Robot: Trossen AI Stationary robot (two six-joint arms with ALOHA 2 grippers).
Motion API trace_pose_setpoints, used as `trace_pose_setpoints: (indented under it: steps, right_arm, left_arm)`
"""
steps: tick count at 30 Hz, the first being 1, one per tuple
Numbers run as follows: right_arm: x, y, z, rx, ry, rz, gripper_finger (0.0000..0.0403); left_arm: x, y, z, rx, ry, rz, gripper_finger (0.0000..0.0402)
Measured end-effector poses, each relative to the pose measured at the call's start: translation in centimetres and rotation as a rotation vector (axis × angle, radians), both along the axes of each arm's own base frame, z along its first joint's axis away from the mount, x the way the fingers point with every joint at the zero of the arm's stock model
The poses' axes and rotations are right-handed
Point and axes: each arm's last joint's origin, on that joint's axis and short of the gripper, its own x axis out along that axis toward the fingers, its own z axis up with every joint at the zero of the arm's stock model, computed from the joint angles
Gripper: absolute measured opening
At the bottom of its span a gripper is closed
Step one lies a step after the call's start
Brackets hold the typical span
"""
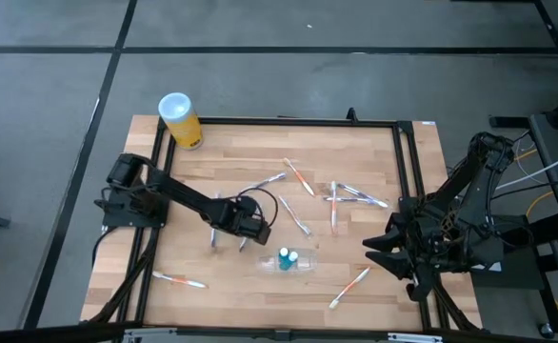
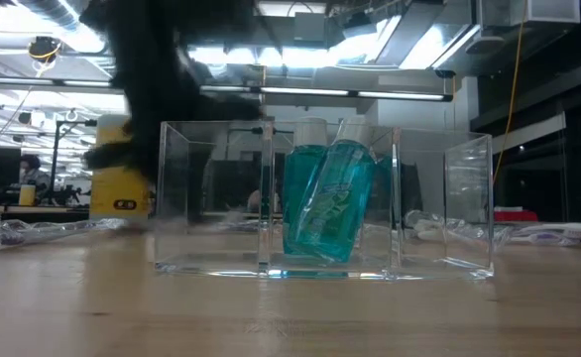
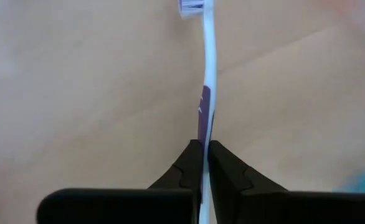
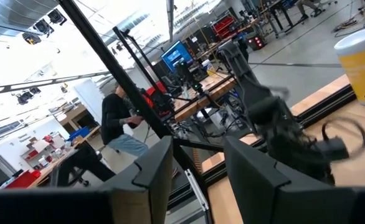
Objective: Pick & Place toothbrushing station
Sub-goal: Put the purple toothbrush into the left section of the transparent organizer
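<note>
In the left wrist view my left gripper (image 3: pixel 204 147) is shut on a white toothbrush (image 3: pixel 208 68) with a purple grip, which is held up off the wood with its bristle head pointing away from the fingers. The high view puts this gripper (image 1: pixel 252 229) at the table's middle left, just left of the clear plastic holder (image 1: pixel 293 263). A teal-and-white tube (image 2: pixel 330 198) leans in the holder's (image 2: pixel 211 198) middle compartment. Several more toothbrushes (image 1: pixel 299 177) lie scattered on the table. My right gripper (image 1: pixel 378 246) waits open at the right edge, empty.
A yellow canister (image 1: pixel 180 120) with a white lid stands at the back left corner. Loose toothbrushes lie near the front left (image 1: pixel 180 280) and front right (image 1: pixel 350 287). A black frame (image 1: pixel 408 171) borders the wooden table. A person works at benches in the room behind.
</note>
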Motion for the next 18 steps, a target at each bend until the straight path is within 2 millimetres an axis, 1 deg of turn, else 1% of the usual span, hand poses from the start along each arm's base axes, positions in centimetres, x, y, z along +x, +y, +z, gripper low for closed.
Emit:
trace_pose_setpoints:
  steps: [2,5,7,11,13,15,18]
  right_arm:
    - [0.2,-0.1,0.0,-0.003,-0.001,0.001,0.0149]
    - [0.8,-0.4,0.0,-0.008,-0.002,-0.001,0.0149]
    - [1.2,-0.7,-0.1,-0.011,-0.003,0.002,0.0149]
    - [2.3,-1.4,-0.1,-0.016,-0.009,0.019,0.0149]
    - [2.7,-1.6,-0.2,-0.023,-0.009,0.025,0.0149]
    - [2.8,-1.7,-0.2,-0.027,-0.008,0.028,0.0149]
    - [2.8,-1.7,-0.3,-0.034,-0.003,0.024,0.0149]
  left_arm:
    - [0.0,0.1,1.9,0.024,-0.093,-0.006,0.0005]
    - [-0.4,0.4,4.2,0.082,-0.188,-0.012,0.0004]
    - [-0.8,0.6,6.1,0.119,-0.273,-0.029,0.0004]
    - [-1.1,0.5,9.4,0.171,-0.446,-0.136,0.0004]
    - [-1.4,-0.3,10.8,0.203,-0.530,-0.170,0.0003]
    - [-1.6,-1.7,11.9,0.267,-0.614,-0.195,0.0003]
    - [-2.5,-4.0,12.1,0.373,-0.647,-0.171,0.0003]
